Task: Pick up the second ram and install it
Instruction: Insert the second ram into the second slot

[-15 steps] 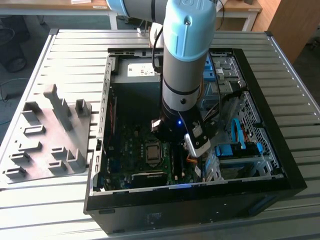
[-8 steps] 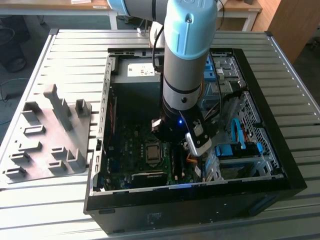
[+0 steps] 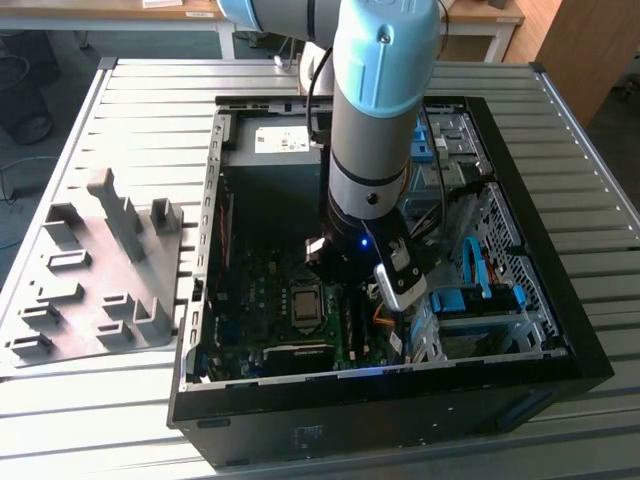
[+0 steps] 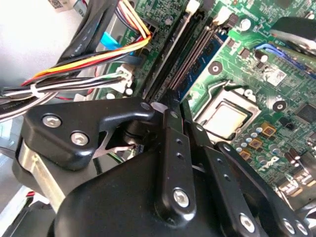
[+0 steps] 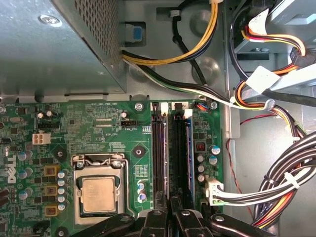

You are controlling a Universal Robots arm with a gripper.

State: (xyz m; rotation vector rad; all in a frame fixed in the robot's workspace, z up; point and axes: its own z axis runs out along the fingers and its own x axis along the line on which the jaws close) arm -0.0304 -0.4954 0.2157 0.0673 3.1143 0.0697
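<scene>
Exterior view: fingers [image 3: 352, 290] above motherboard [image 3: 270, 300].

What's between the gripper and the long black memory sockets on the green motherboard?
Nothing visible. The gripper hangs right over the long black memory sockets on the green motherboard, with no obstruction between in both wrist views. The bundle of coloured cables lies off to one side, past the board's edge.
</scene>
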